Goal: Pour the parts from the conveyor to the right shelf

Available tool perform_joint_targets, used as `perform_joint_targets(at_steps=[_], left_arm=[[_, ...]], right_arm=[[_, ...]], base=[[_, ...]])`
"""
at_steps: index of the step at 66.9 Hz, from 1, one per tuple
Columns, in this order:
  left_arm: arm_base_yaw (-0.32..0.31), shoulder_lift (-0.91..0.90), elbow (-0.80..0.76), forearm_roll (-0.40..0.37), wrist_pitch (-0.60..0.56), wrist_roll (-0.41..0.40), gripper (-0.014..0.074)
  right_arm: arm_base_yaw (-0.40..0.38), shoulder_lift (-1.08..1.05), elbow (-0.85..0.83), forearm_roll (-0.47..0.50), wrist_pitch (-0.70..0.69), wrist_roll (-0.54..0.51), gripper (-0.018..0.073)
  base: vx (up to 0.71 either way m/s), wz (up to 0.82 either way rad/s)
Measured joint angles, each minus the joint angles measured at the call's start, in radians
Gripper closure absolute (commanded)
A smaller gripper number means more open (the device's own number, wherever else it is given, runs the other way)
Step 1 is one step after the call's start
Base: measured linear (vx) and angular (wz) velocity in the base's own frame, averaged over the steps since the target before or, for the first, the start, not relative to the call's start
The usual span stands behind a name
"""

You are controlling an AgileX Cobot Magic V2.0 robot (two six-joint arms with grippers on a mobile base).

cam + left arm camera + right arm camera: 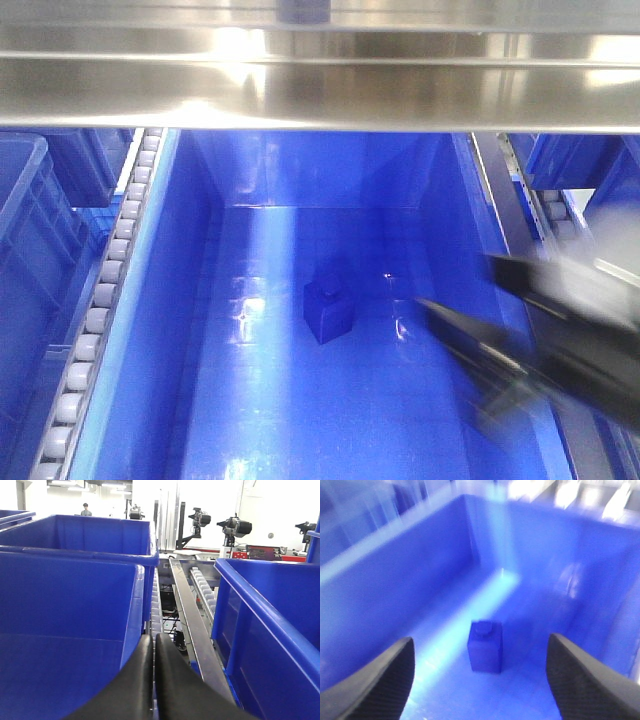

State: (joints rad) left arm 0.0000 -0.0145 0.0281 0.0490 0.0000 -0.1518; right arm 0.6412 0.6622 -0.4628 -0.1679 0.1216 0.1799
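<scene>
Blurred right fingers (385, 680) spread above blue block (485, 646)

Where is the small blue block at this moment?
The blue block stands alone on the floor of the large blue bin under the steel shelf beam, just ahead of the open right gripper.

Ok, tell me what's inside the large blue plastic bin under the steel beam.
One small blue plastic block on the bin's floor. The blurred right gripper hides the right corner.

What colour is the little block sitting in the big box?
Blue, a darker blue than the bin floor. The block shows best in the exterior front-facing view.
</scene>
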Motion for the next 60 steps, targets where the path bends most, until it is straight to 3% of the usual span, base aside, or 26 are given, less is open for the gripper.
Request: perform_joint_targets(at_steps=[25, 31, 44, 60], left_arm=[[0.0, 0.0, 0.0, 0.0, 0.0, 0.0, 0.0603], [0.0, 0.0, 0.0, 0.0, 0.0, 0.0, 0.0603], [0.0, 0.0, 0.0, 0.0, 0.0, 0.0, 0.0603], [0.0, 0.0, 0.0, 0.0, 0.0, 0.0, 0.0603]], right_arm=[[0.0, -0.548, 0.231, 0.0, 0.013, 0.0, 0.0058], [0.0, -0.595, 0.257, 0.0, 0.028, 0.0, 0.0157], [0.0, -0.612, 0.268, 0.0, 0.042, 0.0, 0.0572], [0.0, -0.612, 0.268, 0.0, 0.043, 0.0, 0.0568]], base=[[0.0, 0.0], [0.0, 0.0], [0.0, 0.0], [0.0, 0.0]])
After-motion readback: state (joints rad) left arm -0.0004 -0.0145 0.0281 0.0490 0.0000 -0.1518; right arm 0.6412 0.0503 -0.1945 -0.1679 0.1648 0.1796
